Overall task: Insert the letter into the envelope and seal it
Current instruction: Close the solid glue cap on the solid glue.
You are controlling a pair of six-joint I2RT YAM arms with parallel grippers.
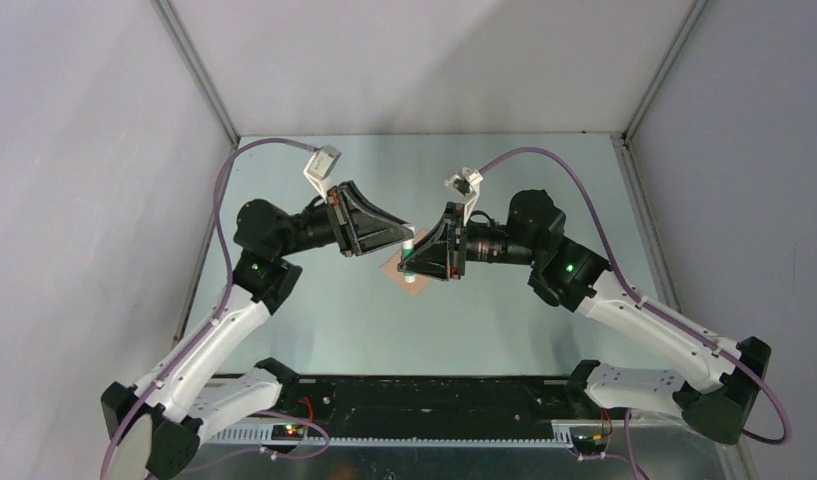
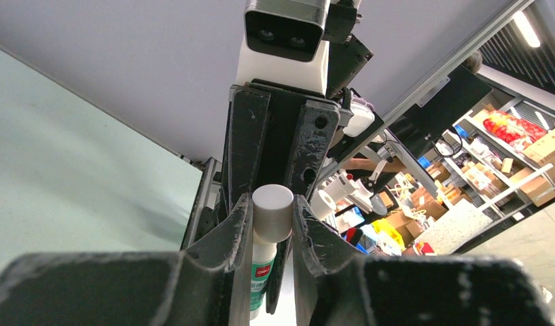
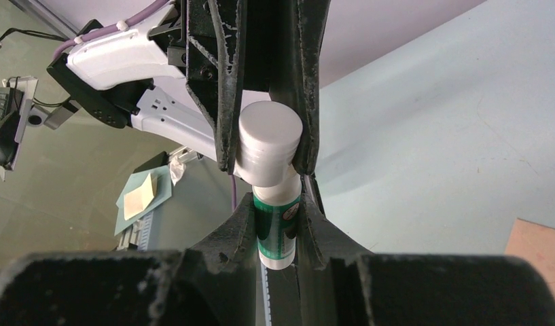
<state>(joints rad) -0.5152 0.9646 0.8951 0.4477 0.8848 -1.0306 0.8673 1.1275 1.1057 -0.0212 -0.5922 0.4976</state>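
Top view, w/ both wrist views. Work surface: pale grey-green table (image 1: 314,320), slightly glossy, showing soft shadows of the arms. Grey wall panels (image 1: 84,200) close it off at left, right and back, joined by aluminium frame posts (image 1: 199,70). A black rail (image 1: 424,400) along the near edge carries both arm bases. Purple cables (image 1: 219,230) loop from bases to wrists.

The arms meet above table centre. Left gripper (image 2: 272,204) is clenched on the white cap (image 3: 269,144) of a glue stick (image 3: 277,231). Right gripper (image 1: 412,266) is clamped on the stick's green-labelled body, just below the cap. The cap sits on the stick's top end, and the stick is held off the table between the two grippers.

Task item: a tan paper (image 1: 392,270) lies flat on the table directly under the grippers, mostly hidden by them. One corner also shows at lower right in the right wrist view. No flap or seam is visible, so envelope vs. letter can't be told, and only one such piece is seen.

Room beyond the enclosure (left wrist view): open shelves (image 2: 505,156) w/ cartons and packets, under a ceiling light strip. Right wrist view, outside the frame: a pale teal sheet bearing a yellow sticky note (image 3: 140,200).
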